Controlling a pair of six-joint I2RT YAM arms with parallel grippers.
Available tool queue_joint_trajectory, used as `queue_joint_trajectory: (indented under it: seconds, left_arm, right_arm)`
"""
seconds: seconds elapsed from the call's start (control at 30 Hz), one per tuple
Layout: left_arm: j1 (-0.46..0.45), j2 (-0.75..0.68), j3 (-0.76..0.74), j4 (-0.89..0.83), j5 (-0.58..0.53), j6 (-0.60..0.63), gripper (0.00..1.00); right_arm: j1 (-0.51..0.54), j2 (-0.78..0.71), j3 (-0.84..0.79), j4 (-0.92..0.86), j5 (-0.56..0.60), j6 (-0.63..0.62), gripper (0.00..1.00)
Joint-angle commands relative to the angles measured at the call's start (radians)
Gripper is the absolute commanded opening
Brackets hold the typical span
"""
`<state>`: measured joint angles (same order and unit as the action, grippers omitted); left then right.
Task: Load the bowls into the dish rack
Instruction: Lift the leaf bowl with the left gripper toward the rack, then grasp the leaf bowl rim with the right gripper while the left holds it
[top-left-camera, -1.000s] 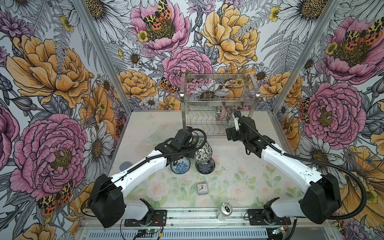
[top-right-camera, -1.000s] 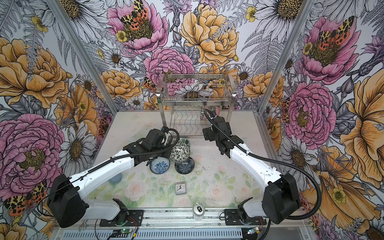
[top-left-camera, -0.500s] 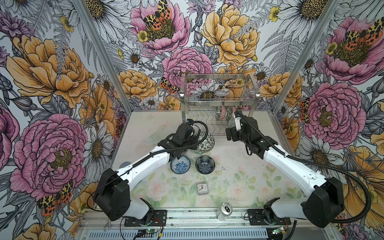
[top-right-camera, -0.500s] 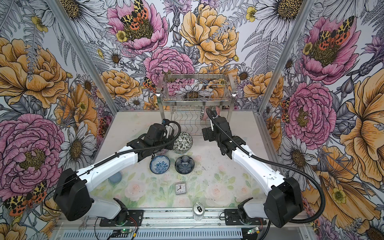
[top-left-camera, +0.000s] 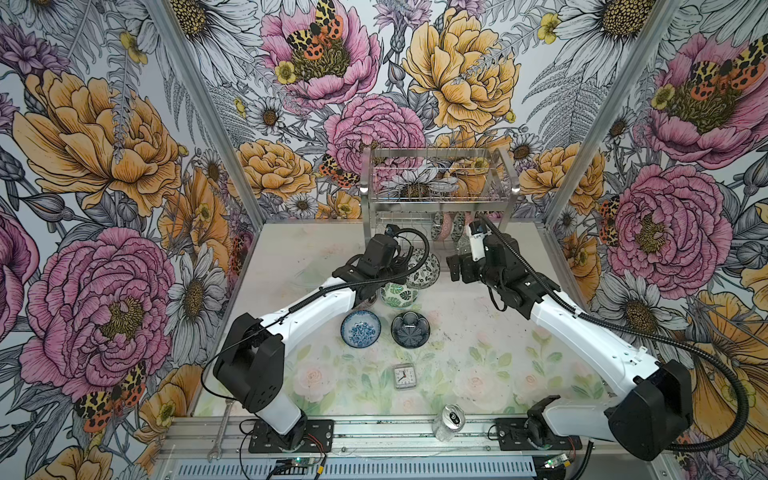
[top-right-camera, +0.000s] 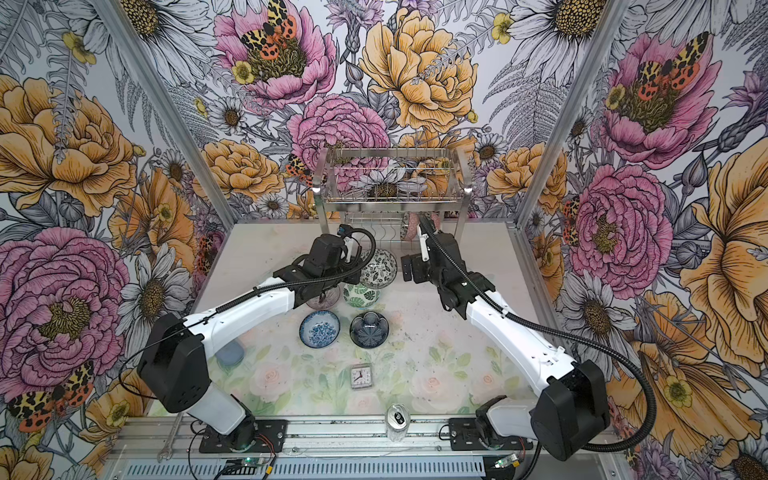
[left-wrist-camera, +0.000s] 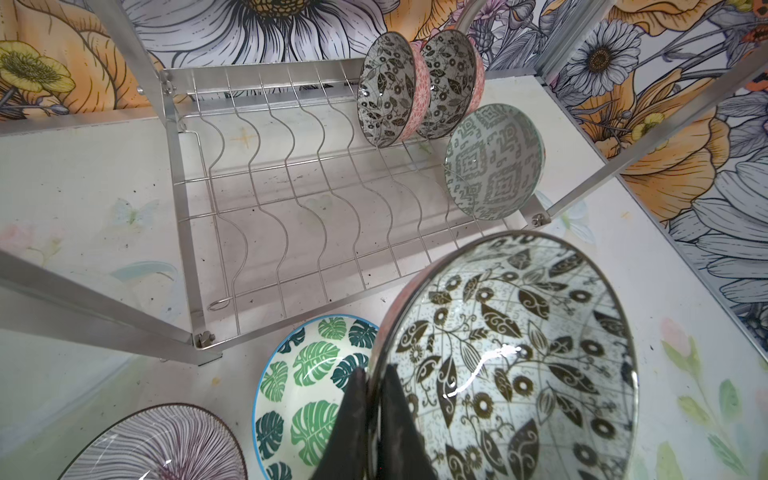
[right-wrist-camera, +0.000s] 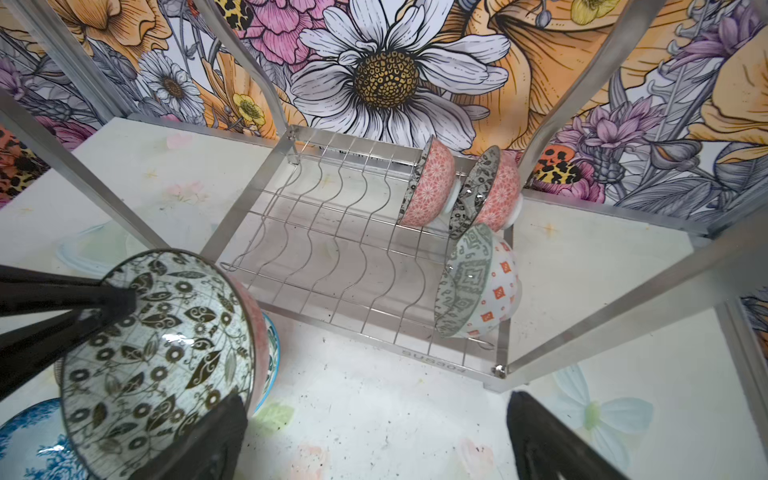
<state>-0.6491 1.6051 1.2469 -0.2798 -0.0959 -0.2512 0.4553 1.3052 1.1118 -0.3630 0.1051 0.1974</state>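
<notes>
The left pincer (left-wrist-camera: 373, 374) clamps the rim of a black-and-white floral bowl (left-wrist-camera: 511, 357), held tilted just in front of the dish rack (top-left-camera: 440, 202) near the table's (top-left-camera: 478, 332) back edge, while the right pincer (right-wrist-camera: 374, 411) is spread wide and empty beside it.
</notes>
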Motion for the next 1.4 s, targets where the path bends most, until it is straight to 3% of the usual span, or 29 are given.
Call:
queue_joint_trajectory:
  seconds: [0.0,0.43,1.13,1.3,1.37]
  left_arm:
    - [0.012,-0.004,0.040,0.103,0.021,-0.005,0.00]
    - [-0.004,0.020,0.066,0.134,0.047,-0.019,0.00]
    - [-0.010,0.042,0.092,0.140,0.065,-0.017,0.00]
    - [-0.007,0.041,0.096,0.134,0.066,-0.013,0.00]
    - [-0.006,0.041,0.095,0.132,0.066,-0.012,0.00]
  right_arm:
    - [0.013,0.005,0.045,0.019,-0.064,0.065,1.00]
    - [0.027,0.111,0.051,0.113,-0.135,0.193,0.91]
    - [0.027,0.223,0.092,0.139,-0.184,0.230,0.33]
    - [0.027,0.240,0.102,0.138,-0.185,0.231,0.04]
    - [0.026,0.240,0.106,0.138,-0.179,0.229,0.00]
